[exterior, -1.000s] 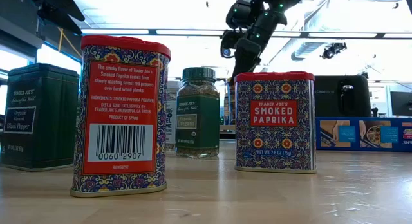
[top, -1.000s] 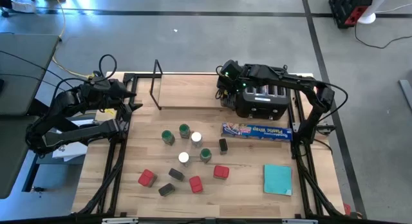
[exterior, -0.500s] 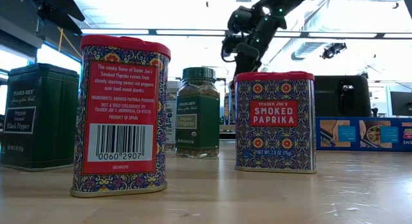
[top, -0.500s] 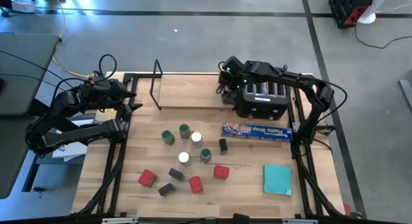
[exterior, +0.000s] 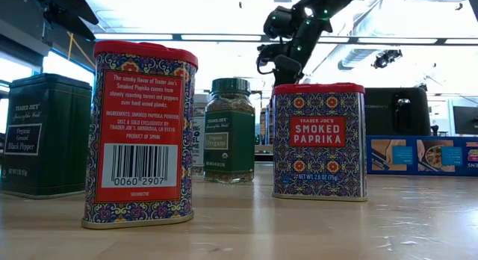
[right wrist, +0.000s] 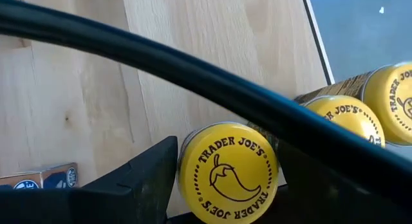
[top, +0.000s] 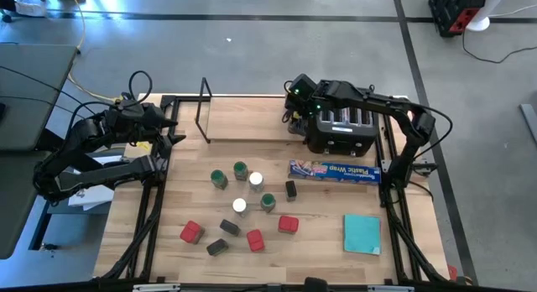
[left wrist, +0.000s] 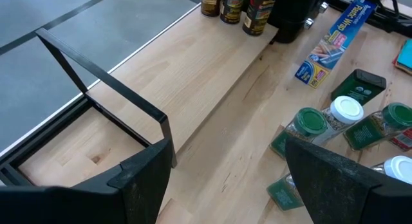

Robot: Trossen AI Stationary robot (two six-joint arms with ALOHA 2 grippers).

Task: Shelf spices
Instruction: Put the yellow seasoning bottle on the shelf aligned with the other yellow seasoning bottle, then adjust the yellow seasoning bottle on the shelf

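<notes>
The shelf (top: 248, 120) is a light-wood plank along the table's far side, with a black wire upright (top: 204, 114) at its left end. Three yellow-lidded jars (right wrist: 338, 111) stand at its right end. My right gripper (right wrist: 228, 182) hangs open above the nearest jar (right wrist: 227, 171), one finger on each side of its lid. More spices stand in the table's middle: green-lidded jars (top: 218, 178), white-lidded jars (top: 256, 179), red tins (top: 191, 232) and dark tins (top: 230, 227). My left gripper (left wrist: 238, 185) waits open at the table's left edge. My right gripper comes from above, slanting down. Its fingers (right wrist: 151, 172) stand close beside the yellow lid (right wrist: 193, 153) of the jar, which stands upright on the shelf. Whether they touch the lid I cannot tell.
A black toaster (top: 344, 132) stands right of the shelf, under my right arm. A long blue box (top: 334, 170) lies in front of it. A teal square (top: 362, 233) lies near the right front. A black rod (right wrist: 193, 73) crosses the right wrist view above the jars.
My right hand has turned a little above the shelf's right end and shifted slightly toward the table's far edge. The spices in the table's middle stand as before.
</notes>
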